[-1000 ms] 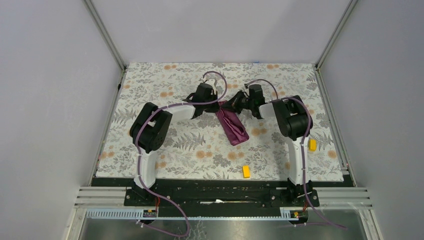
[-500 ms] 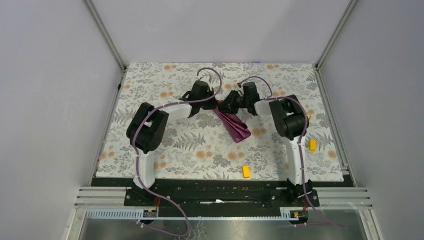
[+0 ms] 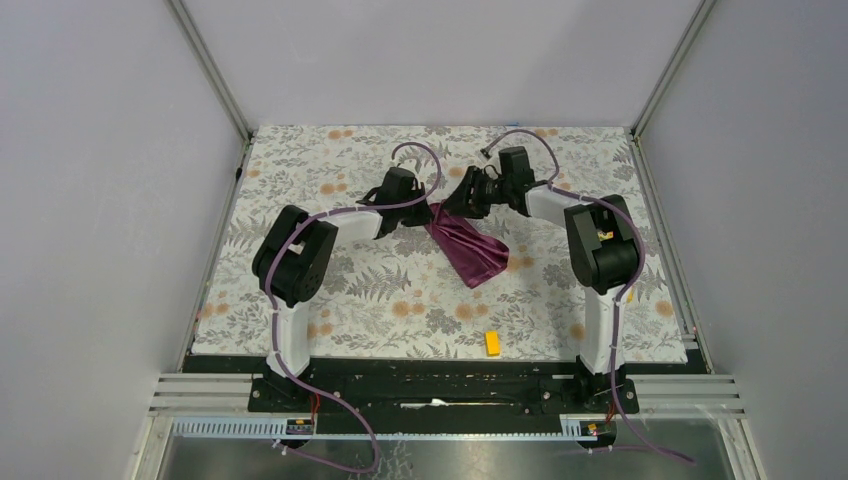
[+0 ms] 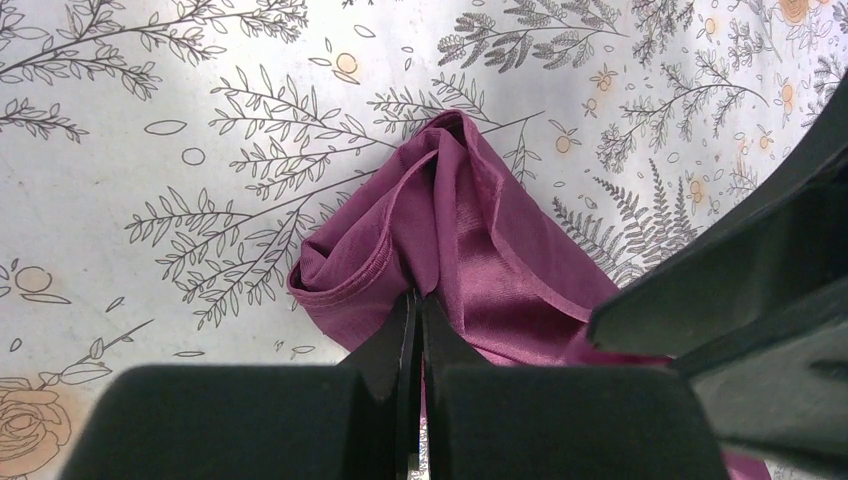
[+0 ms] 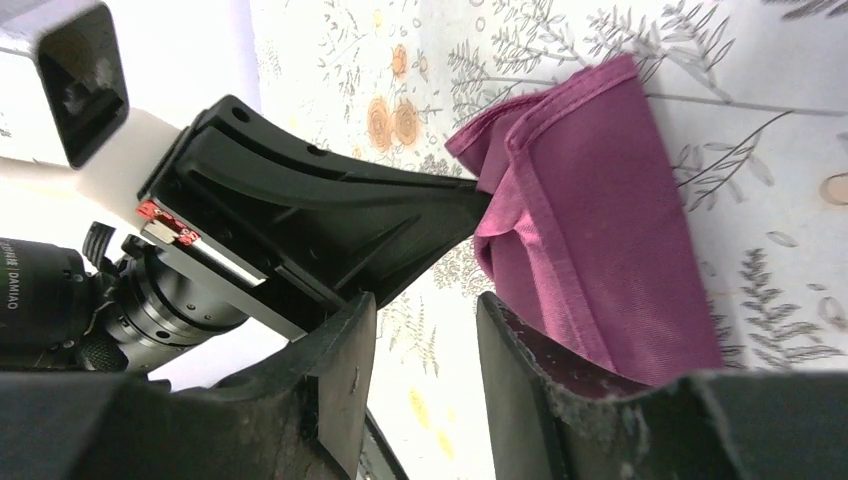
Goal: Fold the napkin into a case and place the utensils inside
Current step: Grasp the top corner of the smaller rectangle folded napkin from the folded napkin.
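The plum-purple napkin (image 3: 470,252) lies crumpled and partly folded on the floral table mat, just behind its middle. My left gripper (image 3: 428,214) is shut on a bunched fold at the napkin's far-left corner, which shows in the left wrist view (image 4: 415,296) with the cloth (image 4: 490,255) spreading beyond it. My right gripper (image 3: 460,203) is open just beside that corner. In the right wrist view (image 5: 425,310) its jaws stand apart with nothing between them, and the napkin (image 5: 590,220) lies beside one finger. The utensils are out of view.
A small yellow block (image 3: 492,343) lies near the mat's front edge. The floral mat (image 3: 330,290) is boxed in by grey walls and metal frame posts. The left gripper's black body (image 5: 320,200) crosses the right wrist view close to my right fingers.
The right arm has swung its elbow out to the right and its gripper has shifted towards the back. The napkin has spread wider to the right. The left gripper still holds the corner.
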`<state>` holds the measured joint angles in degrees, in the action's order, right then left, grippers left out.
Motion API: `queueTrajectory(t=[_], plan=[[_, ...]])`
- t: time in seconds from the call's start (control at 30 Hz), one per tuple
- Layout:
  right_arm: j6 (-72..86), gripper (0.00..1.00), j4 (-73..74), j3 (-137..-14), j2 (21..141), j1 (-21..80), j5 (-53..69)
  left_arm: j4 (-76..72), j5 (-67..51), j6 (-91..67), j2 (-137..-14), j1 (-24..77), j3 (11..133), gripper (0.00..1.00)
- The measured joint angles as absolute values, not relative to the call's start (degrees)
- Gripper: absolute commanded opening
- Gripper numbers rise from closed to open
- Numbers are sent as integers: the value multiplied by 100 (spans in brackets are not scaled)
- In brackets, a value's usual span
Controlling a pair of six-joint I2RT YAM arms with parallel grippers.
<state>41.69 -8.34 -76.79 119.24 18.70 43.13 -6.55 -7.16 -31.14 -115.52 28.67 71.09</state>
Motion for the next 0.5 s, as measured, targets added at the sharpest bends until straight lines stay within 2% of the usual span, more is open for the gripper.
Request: queueTrajectory(t=[0.1, 0.27, 0.5], plan=[[3933, 55, -639, -7841, 11948, 1778, 4292, -655, -718, -3114, -11552, 2867, 7109, 0], [3498, 52, -534, -8350, 12398, 1712, 4261, -650, -720, -3114, -11552, 2867, 7109, 0], [3256, 36, -523, -8591, 13043, 1719, 4215, -650, -738, -3135, -11552, 2867, 7109, 0]])
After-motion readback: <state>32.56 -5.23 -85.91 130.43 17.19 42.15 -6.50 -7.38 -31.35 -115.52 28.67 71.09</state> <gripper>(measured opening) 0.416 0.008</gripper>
